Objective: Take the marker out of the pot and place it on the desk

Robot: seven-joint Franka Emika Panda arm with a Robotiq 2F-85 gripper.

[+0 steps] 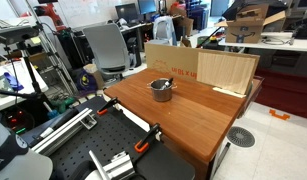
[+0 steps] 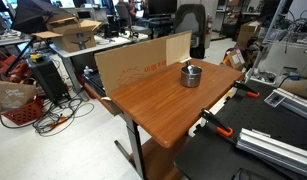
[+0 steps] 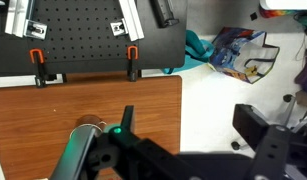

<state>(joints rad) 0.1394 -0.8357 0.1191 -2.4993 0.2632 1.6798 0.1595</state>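
Observation:
The small shiny pot [image 1: 160, 92] [image 2: 191, 76] stands on the reddish-brown desk [image 1: 193, 120] [image 2: 158, 110], near the cardboard at its back. A dark slim marker [image 1: 166, 86] leans inside the pot, too small for detail. In the wrist view my gripper [image 3: 193, 125] hangs high over the desk's [image 3: 53, 105] side edge, open and empty. One fingertip [image 3: 128, 118] is over the wood and the opposite one is over the pale floor. A rounded metal rim, apparently the pot [image 3: 90, 124], peeks out beside the gripper body. Part of the arm shows at the bottom left of the first exterior view.
A black bench [image 1: 103, 150] [image 2: 263, 145] [image 3: 83, 45] with orange-handled clamps [image 1: 143, 143] [image 2: 219, 126] [image 3: 133, 62] abuts the desk. Cardboard [image 1: 173, 60] [image 2: 143, 62] and a wooden panel [image 1: 228, 70] stand along the back edge. A colourful bag [image 3: 238, 50] lies on the floor.

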